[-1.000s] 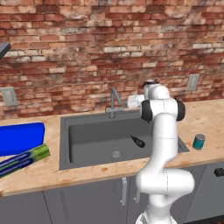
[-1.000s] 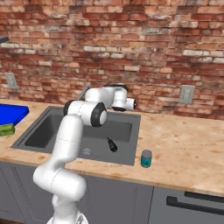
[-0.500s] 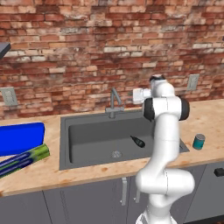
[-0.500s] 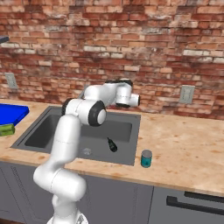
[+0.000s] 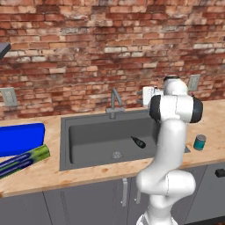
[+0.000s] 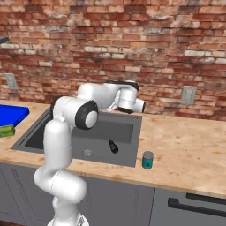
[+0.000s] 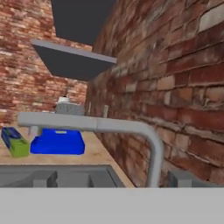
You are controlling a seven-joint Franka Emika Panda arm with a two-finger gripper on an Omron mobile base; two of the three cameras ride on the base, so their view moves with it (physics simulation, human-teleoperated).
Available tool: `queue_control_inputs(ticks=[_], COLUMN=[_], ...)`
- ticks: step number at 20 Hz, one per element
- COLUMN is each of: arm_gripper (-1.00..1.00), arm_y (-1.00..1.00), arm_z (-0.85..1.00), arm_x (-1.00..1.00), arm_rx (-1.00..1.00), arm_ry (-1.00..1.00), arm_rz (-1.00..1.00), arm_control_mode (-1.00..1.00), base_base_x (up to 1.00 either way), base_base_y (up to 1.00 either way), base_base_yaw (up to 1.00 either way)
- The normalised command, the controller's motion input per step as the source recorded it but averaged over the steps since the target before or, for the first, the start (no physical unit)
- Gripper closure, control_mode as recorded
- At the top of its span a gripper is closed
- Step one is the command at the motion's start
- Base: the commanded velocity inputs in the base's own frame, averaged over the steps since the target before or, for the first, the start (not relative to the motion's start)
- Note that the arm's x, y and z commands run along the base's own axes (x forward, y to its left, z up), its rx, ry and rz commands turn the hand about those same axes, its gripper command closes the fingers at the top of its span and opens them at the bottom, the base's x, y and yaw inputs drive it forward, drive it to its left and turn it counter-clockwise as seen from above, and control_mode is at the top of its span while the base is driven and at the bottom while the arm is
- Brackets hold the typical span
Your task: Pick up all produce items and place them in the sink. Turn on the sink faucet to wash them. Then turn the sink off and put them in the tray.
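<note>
2 base views flank sink (image 5: 105,145); hand view near faucet (image 7: 131,131).

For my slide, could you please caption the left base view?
Dark produce item lies in the sink; arm raised near the faucet, blue tray at left.

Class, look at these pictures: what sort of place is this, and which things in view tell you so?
Most likely a kitchen, computer-rendered: a dark grey sink with a faucet sits in a wooden counter over grey cabinets, backed by a brick wall.
</note>
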Motion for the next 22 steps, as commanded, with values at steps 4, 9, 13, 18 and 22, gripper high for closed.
queue_control_inputs(ticks=[4, 9, 13, 18, 22], arm_gripper=[-1.0, -1.0, -1.0, -1.0, -1.0], arm_y=[0.0, 0.0, 0.0, 0.07, 0.12], arm_z=[0.77, 0.77, 0.59, 0.21, 0.04], arm_x=[-0.95, -0.9, -0.8, -0.48, -0.41], arm_rx=[-0.05, -0.08, -0.12, -0.19, -0.2], arm_ry=[-0.18, -0.11, -0.01, 0.19, 0.3], arm_rz=[-0.07, -0.04, -0.07, -0.17, -0.23], arm_control_mode=[-1.0, -1.0, -1.0, -1.0, -1.0], base_base_x=[0.0, 0.0, 0.0, 0.0, 0.0], base_base_y=[0.0, 0.0, 0.0, 0.0, 0.0], base_base_yaw=[0.0, 0.0, 0.0, 0.0, 0.0])
